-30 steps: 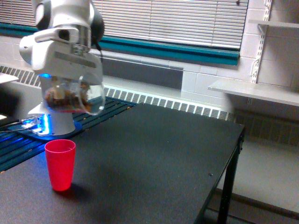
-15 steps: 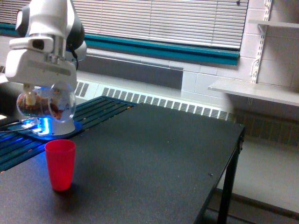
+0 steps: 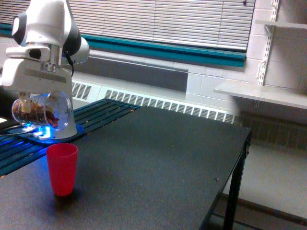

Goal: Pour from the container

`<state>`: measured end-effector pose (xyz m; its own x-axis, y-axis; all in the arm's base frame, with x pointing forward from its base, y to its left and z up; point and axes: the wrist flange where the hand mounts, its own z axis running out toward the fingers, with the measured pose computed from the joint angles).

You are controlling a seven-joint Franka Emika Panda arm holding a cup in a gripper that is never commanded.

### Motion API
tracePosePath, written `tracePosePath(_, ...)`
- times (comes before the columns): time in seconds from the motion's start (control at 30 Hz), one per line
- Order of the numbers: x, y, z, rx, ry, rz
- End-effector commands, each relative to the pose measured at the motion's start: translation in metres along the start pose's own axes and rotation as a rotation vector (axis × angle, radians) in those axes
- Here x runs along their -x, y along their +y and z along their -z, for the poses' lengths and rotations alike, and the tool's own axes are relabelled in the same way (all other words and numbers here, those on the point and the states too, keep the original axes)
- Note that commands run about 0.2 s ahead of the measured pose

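The gripper [image 3: 36,96] holds the clear jar [image 3: 42,111] on its side behind and to the left of the red cup [image 3: 62,168]. Brown bits sit inside the jar and none are visibly falling, so most pouring seems left to do.
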<state>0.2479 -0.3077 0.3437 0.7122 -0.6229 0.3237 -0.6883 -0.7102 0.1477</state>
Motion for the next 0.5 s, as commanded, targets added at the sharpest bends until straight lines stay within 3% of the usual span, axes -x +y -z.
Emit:
tracePosePath(0.03,0.01,0.009,-0.001,0.009,0.005,0.011)
tracePosePath(0.5,0.029,0.018,-0.009,0.039,-0.018,0.017)
